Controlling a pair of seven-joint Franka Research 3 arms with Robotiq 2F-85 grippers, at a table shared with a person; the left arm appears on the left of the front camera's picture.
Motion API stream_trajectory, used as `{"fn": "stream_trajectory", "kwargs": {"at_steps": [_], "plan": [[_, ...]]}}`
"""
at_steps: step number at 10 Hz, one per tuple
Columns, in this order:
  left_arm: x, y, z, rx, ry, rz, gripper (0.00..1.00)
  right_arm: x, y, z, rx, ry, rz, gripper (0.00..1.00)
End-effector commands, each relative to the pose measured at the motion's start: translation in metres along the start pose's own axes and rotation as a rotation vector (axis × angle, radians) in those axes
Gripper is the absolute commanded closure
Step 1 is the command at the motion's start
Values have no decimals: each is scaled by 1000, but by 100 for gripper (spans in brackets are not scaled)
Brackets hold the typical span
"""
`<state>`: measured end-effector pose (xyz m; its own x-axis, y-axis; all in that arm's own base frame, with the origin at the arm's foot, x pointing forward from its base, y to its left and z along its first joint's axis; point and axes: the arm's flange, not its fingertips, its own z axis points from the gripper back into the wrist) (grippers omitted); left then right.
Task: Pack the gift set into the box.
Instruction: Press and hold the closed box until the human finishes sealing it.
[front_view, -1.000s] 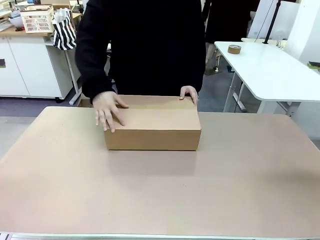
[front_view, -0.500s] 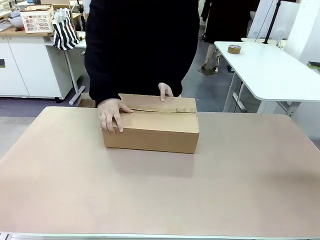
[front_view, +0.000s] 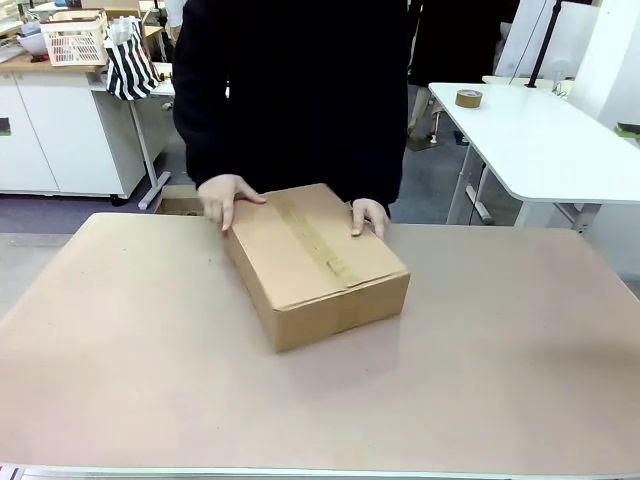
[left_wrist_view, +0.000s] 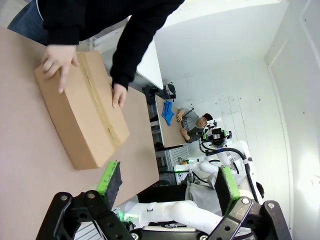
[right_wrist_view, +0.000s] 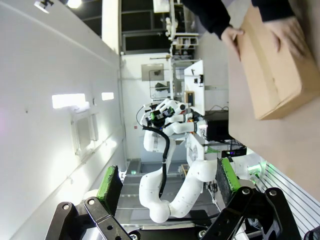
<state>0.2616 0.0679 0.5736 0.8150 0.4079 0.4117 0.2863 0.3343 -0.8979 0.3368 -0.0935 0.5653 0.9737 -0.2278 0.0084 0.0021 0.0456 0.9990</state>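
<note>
The box (front_view: 315, 262) lies shut on the tan table (front_view: 500, 350), set at an angle, with brown tape (front_view: 315, 235) running along its top seam. A person in a black top stands at the far side with one hand (front_view: 225, 197) on the box's far left corner and the other hand (front_view: 368, 215) on its right edge. The left wrist view shows the box (left_wrist_view: 82, 112) beyond my left gripper (left_wrist_view: 167, 180), which is open and holds nothing. My right gripper (right_wrist_view: 167, 181) is also open and empty, well away from the box (right_wrist_view: 272, 65). The gift set is out of view.
A white side table (front_view: 540, 140) with a roll of tape (front_view: 468, 98) stands at the back right. A white cabinet with a basket (front_view: 75, 42) and a striped bag (front_view: 128, 60) is at the back left.
The person has turned the box from broadside to an angle, so a short end now points toward the front. Both hands shifted along its top edges.
</note>
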Motion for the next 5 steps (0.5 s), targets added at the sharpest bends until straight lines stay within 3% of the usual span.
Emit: {"fn": "stream_trajectory", "kwargs": {"at_steps": [1,5], "plan": [[2,-2,-1,-21,-5,-6,0,0,3,-1,28,-2,7,0],[2,-2,-1,-21,-5,-6,0,0,3,-1,28,-2,7,0]]}}
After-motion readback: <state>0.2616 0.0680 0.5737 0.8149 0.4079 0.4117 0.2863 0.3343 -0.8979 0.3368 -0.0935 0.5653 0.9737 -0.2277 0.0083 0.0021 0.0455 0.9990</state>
